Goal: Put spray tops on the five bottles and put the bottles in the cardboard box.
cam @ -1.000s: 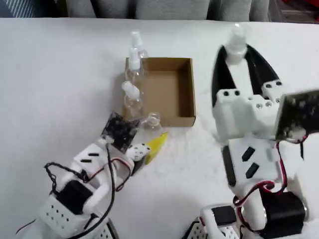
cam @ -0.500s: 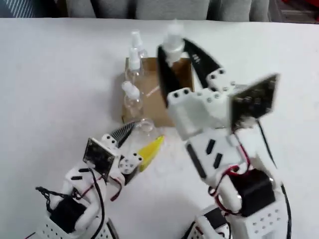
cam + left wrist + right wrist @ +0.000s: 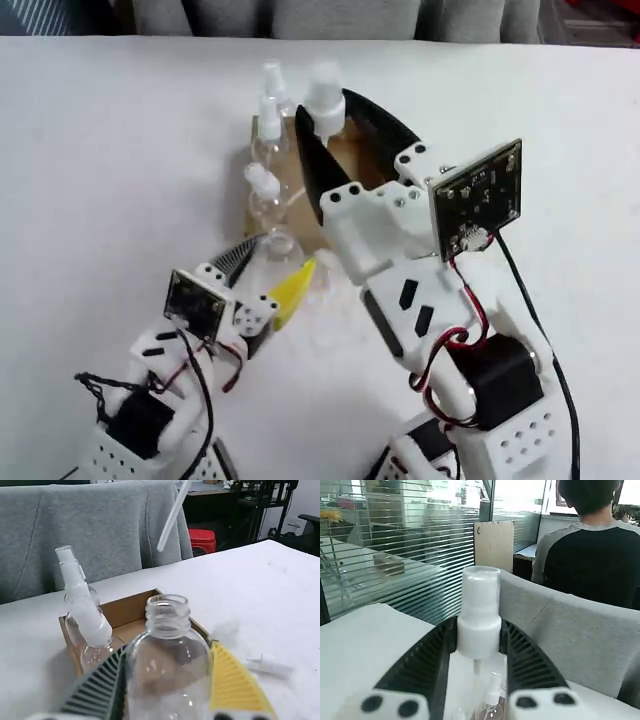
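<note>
Gripped snug in the left hand [image 3: 278, 262]: uncapped bottle [image 3: 167, 650], at the near edge of the cardboard box [image 3: 131, 611]. Pinched tight in the right hand [image 3: 479, 627]: spray top [image 3: 322, 92], up over the box. Along the box's left side, capped bottles [image 3: 268, 135], maybe inside, hard to tell.

We're looking across a white counter [image 3: 110, 140] to a grey upholstered sofa [image 3: 75, 525] along its far edge. Past the sofa we pick out a red stool [image 3: 201, 539] and a dark metal rack [image 3: 257, 505]. Swinging round, slatted blinds [image 3: 395, 545] hang behind glass panes with bright daylight coming through, and a tan board [image 3: 493, 545] stands among them.
</note>
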